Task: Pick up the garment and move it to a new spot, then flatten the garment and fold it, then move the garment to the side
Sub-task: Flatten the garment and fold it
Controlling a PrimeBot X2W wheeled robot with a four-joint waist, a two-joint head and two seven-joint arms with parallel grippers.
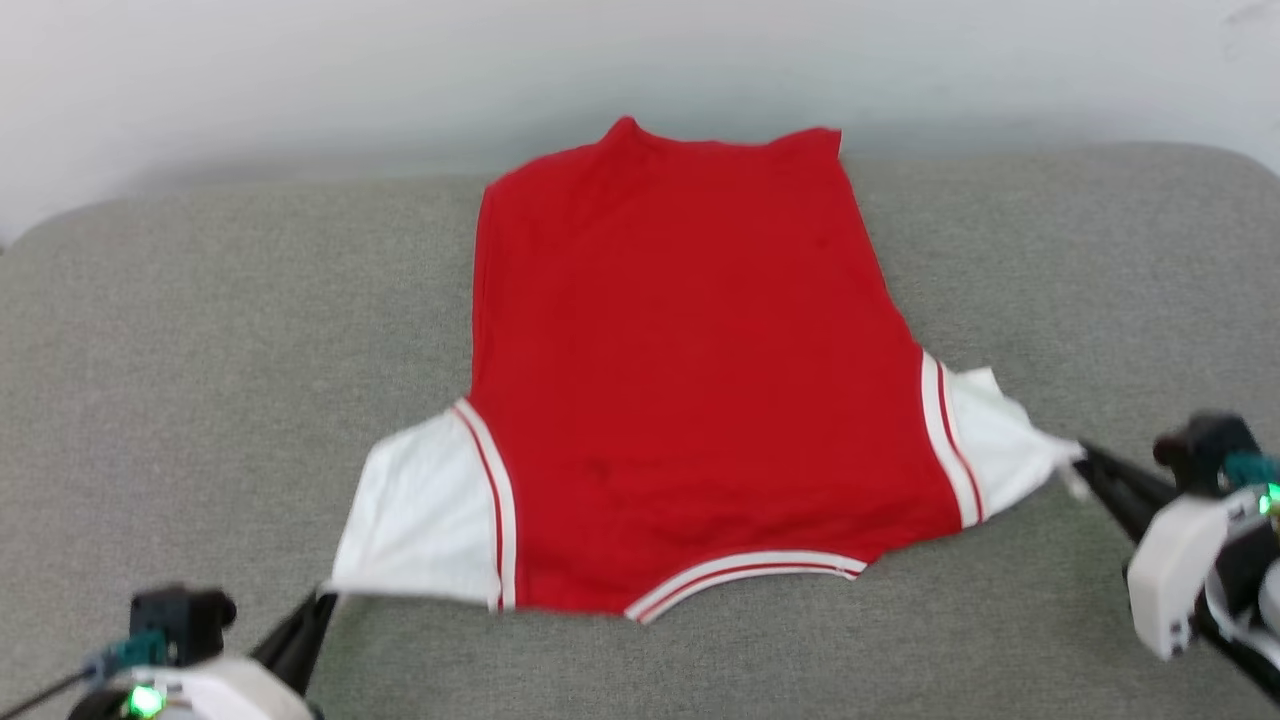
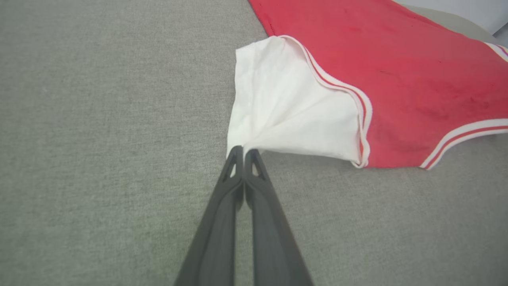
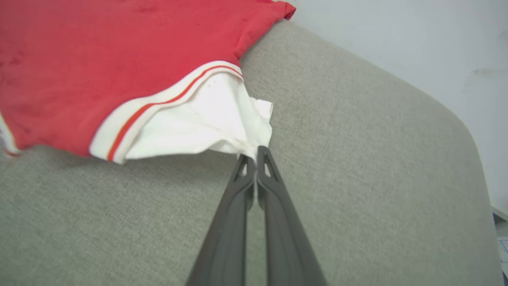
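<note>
Garment (image 1: 680, 350): body solid red; sleeves white at 7 and 4 o'clock; trim striped white-red-white at sleeve seams and collar, 6 o'clock. Surface (image 1: 200, 350): heathered grey. Wall (image 1: 300, 70), 12 o'clock: off-white. Left gripper (image 2: 243, 150), right gripper (image 3: 256, 151): fingers dk grey.

**Hidden, cropped, blurred**

Head view: soft all over, fabric detail of shirt (image 1: 680, 380) lost. Underside of shirt hidden against grey cushion (image 1: 200, 350). Cropped by bottom edge: casing behind left gripper (image 1: 325, 600). Cropped by right edge: casing behind right gripper (image 1: 1085, 462).

Left wrist view: corner of left sleeve (image 2: 285, 107) buried between pinched fingers (image 2: 222, 222). Shirt body cut by top and right edges.

Right wrist view: corner of right sleeve (image 3: 206, 123) buried between closed tips. Shirt cut by top and left edges. Bottom right corner: pale clutter (image 3: 501, 238), too small and cropped to identify.
</note>
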